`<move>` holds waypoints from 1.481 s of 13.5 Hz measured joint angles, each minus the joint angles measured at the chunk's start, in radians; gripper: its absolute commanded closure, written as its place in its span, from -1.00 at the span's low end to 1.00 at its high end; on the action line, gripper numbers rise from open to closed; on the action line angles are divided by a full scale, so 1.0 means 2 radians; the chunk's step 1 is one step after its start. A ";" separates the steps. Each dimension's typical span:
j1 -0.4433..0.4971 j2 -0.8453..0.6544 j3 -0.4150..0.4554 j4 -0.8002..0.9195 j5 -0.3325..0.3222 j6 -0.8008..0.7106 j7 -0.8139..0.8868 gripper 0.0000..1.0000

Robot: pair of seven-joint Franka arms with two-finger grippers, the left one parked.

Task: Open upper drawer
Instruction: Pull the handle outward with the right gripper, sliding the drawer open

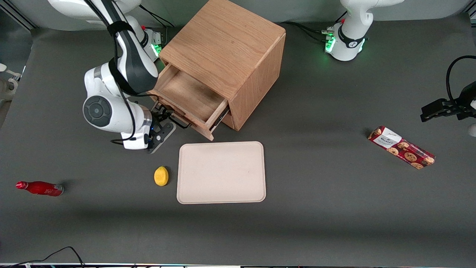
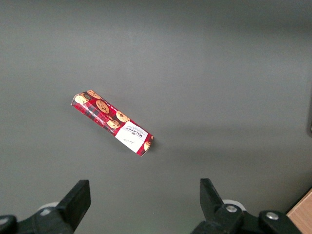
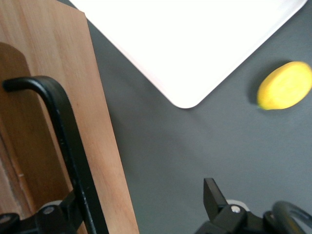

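i'm looking down on the dark grey table [image 1: 319, 208], and the biggest thing on it is the oak cabinet [image 1: 230, 48], a cube set at an angle to the front camera. next in size is the pale tray [image 1: 221, 172], lying flat on the table nearer to the front camera than the cabinet, its rounded corner also showing in the right wrist view [image 3: 195, 48]. the upper drawer [image 1: 187, 97] stands pulled well out of the cabinet, so i can see straight down onto its bare wooden floor; its front panel reaches out toward the tray without touching it. in the right wrist view the drawer front [image 3: 58, 97] fills one side, with the thin dark bar handle [image 3: 63, 141] running across it. my gripper [image 1: 169, 120] sits right at that handle, just in front of the drawer front and well above the table; its fingers are spread apart, one finger [image 3: 61, 214] up against the bar and the other finger [image 3: 214, 197] standing free over bare table, so nothing is pinched between them. toward the parked arm's end of the table lies a red cookie packet [image 1: 401, 147], flat and slanted. toward the working arm's end a small red bottle [image 1: 40, 188] lies on its side. smallest is the yellow lemon [image 1: 161, 175], just beside the tray's edge and apart from it.
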 measured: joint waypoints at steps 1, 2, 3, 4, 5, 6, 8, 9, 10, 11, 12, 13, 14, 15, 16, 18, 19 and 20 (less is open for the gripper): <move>0.000 0.008 -0.008 0.010 0.000 0.000 -0.012 -1.00; 0.000 0.014 -0.014 0.018 0.000 0.000 -0.020 -1.00; 0.000 0.021 -0.021 0.027 0.000 0.000 -0.028 -1.00; 0.000 0.028 -0.027 0.037 0.000 0.000 -0.040 -1.00; 0.000 0.035 -0.034 0.046 0.000 0.000 -0.051 -1.00; -0.001 0.041 -0.040 0.054 0.000 0.000 -0.059 -1.00; -0.001 0.054 -0.050 0.070 0.000 0.000 -0.075 -1.00; -0.001 0.059 -0.055 0.077 0.000 0.000 -0.083 -1.00; -0.001 0.065 -0.058 0.084 0.000 0.000 -0.089 -1.00; -0.002 0.070 -0.061 0.090 0.000 0.000 -0.095 -1.00; -0.004 0.075 -0.063 0.096 0.000 0.000 -0.098 -1.00; -0.005 0.079 -0.066 0.101 0.000 0.000 -0.099 -1.00; -0.006 0.082 -0.069 0.104 0.000 0.000 -0.100 -1.00; -0.007 0.085 -0.070 0.107 0.000 0.000 -0.101 -1.00; -0.008 0.086 -0.070 0.108 0.000 0.000 -0.103 -1.00; -0.009 0.087 -0.071 0.110 0.000 0.000 -0.109 -1.00; -0.009 0.087 -0.072 0.112 0.000 0.000 -0.110 -1.00; -0.009 0.088 -0.072 0.116 0.000 0.000 -0.110 -1.00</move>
